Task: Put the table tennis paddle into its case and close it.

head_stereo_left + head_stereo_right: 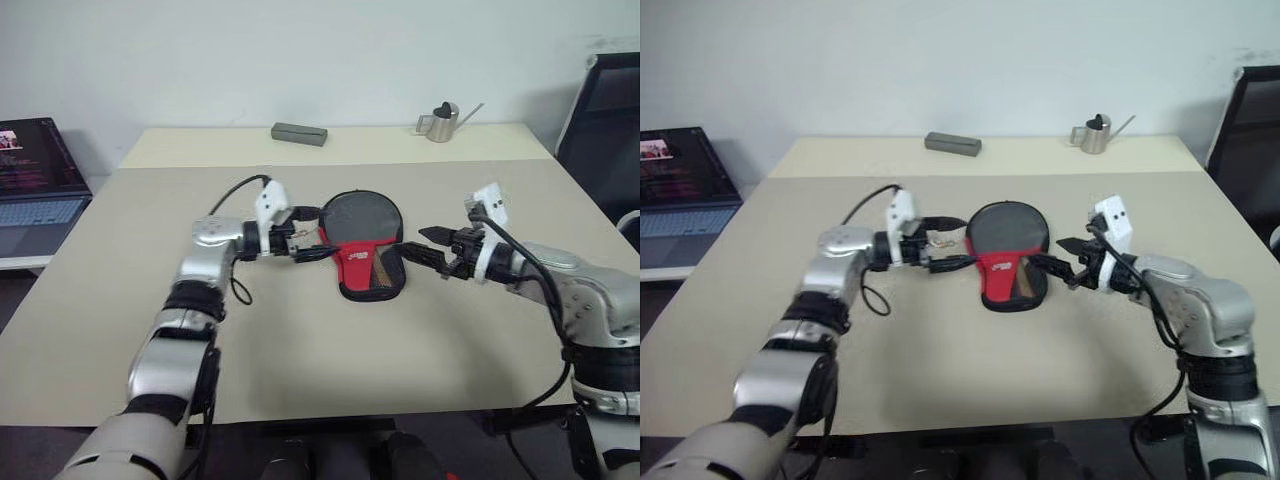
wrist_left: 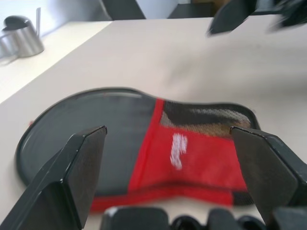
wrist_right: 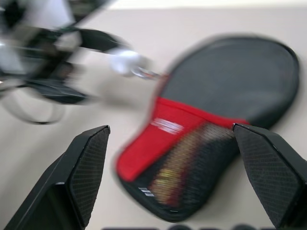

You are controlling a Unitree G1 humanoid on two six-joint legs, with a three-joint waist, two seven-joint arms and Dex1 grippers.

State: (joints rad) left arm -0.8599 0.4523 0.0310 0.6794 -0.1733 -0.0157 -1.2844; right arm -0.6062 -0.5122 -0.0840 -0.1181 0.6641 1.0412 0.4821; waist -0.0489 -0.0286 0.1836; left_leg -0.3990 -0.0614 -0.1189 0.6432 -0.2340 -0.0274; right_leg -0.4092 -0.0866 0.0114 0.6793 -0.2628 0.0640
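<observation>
Black fabric and a red panel mark the case [image 1: 367, 250], lying flat near the middle of the beige table [image 1: 300, 350] with its round end toward the far edge. Through the mesh I can make out the striped handle of the table tennis paddle [image 3: 175, 165] — so I judge the paddle already inside, with the closing not yet done.

From the left: a laptop [image 1: 35, 175] sits on a side surface beyond the table's corner. My left gripper [image 1: 312, 243] hangs just beside the case's left edge, fingers spread wide and holding nothing; its wrist view looks straight across the pouch between the two black fingers [image 2: 72, 177]. A grey block [image 1: 299, 133] rests by the far edge. On the other side of the case, my right gripper [image 1: 425, 248] points in at the mesh end, jaws likewise wide apart and empty. A small metal watering can [image 1: 440, 123] stands at the far right.

I cannot tell where the zip pull lies or how much of the seam stands open. My reading of the step: pin the pouch with one gripper, find the pull with the other, and draw it along the seam without dragging the whole case — a light, flat hold on the red panel should stop it sliding.
</observation>
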